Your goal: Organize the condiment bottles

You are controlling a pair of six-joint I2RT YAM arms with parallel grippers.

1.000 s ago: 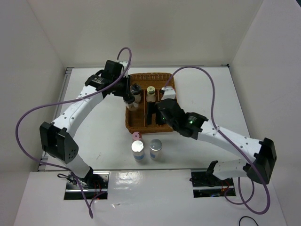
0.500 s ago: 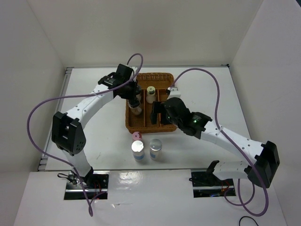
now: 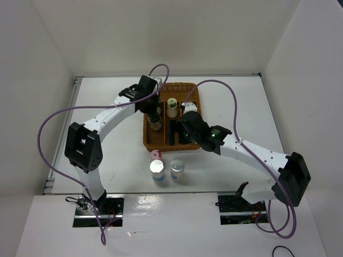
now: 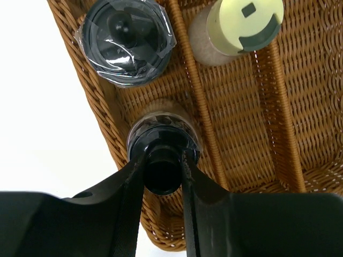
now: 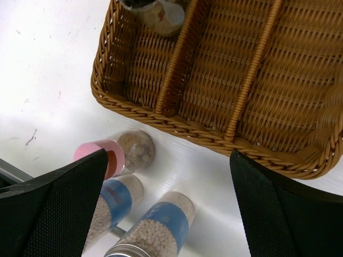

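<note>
My left gripper is shut on the black cap of a clear condiment bottle that stands in the left compartment of the brown wicker tray. In the left wrist view the gripper pinches that cap. A second black-capped bottle stands behind it, and a pale yellow one in the middle compartment. My right gripper is open and empty over the tray's near end. A pink-capped bottle and two silver-capped ones stand on the table in front.
The right wrist view shows the tray's near rim, with the pink bottle and the two blue-labelled bottles just beyond it. White walls enclose the table on three sides. Purple cables loop over both arms.
My left gripper has carried the black-capped bottle a little right and nearer, into the tray's left compartment. My right gripper has stayed open over the tray's near end.
</note>
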